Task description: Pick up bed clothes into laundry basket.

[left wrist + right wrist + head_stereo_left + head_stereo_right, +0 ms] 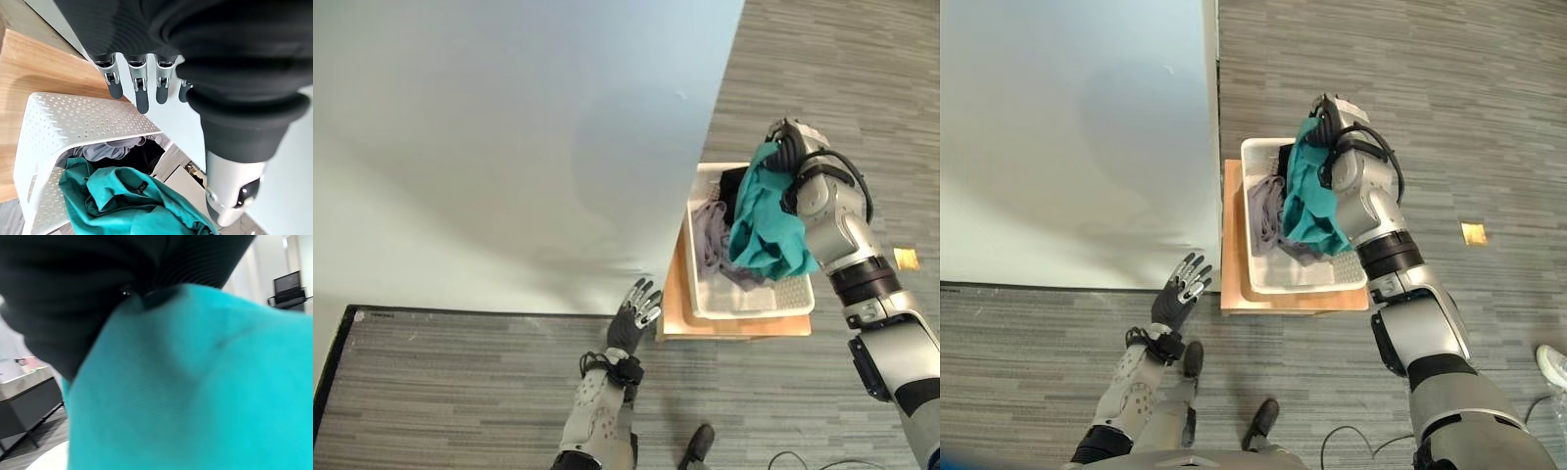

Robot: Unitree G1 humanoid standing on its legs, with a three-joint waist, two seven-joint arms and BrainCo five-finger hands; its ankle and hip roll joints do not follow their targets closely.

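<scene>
Teal cloth [766, 227] hangs from my right robot hand [785, 140], which is clenched on it directly above the white basket [751, 305], its tail already touching the grey clothes [709, 238] inside. I'd lower further before letting go, so nothing drapes over the rim. My left robot hand [636, 306] waits with fingers spread beside the basket, at the corner of the white surface.
</scene>
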